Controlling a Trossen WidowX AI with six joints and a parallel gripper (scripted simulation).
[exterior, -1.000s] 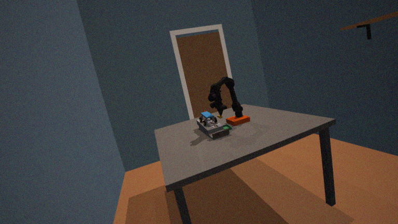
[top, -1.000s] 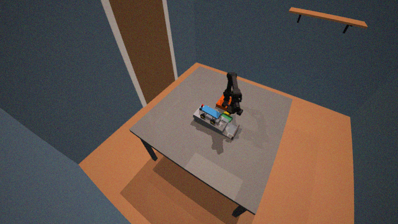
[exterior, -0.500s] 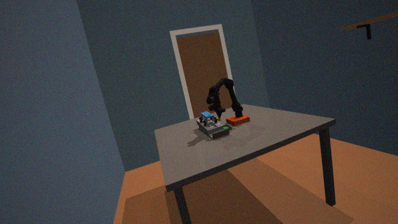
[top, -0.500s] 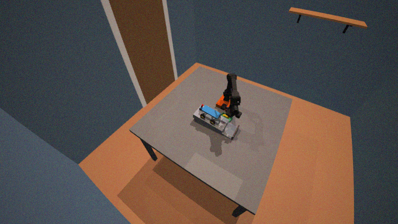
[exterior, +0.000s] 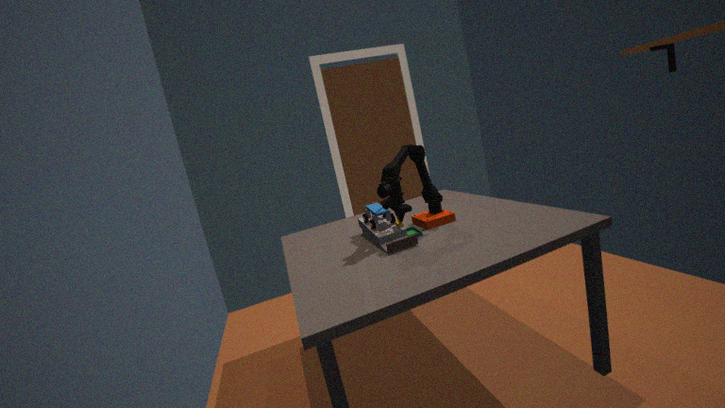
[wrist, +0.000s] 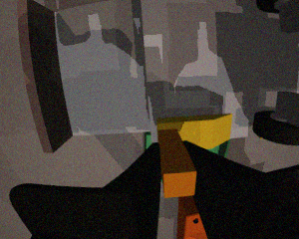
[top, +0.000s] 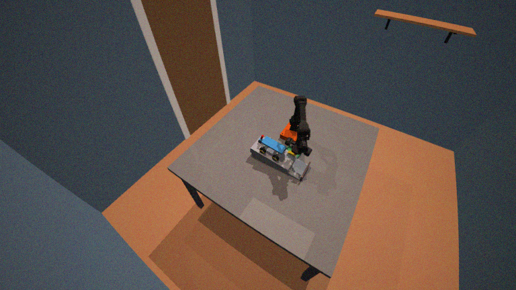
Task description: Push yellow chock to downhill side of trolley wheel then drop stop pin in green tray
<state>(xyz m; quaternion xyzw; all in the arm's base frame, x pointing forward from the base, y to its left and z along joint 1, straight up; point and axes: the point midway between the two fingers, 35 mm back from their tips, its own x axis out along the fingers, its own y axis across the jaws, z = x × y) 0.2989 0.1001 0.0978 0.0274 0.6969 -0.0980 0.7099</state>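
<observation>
My gripper is shut on the orange handle of the yellow chock. It holds the chock low over the grey ramp, at the ramp's near side edge. The trolley with a blue top stands on the upper part of the ramp. Two of its black wheels show at the right of the wrist view, a little apart from the chock. The red-headed stop pin sits at the trolley's uphill end. The green tray lies beside the ramp, mostly hidden under the chock in the wrist view.
The ramp has a dark raised lip at its downhill end. The arm's orange base plate stands on the grey table just behind the tray.
</observation>
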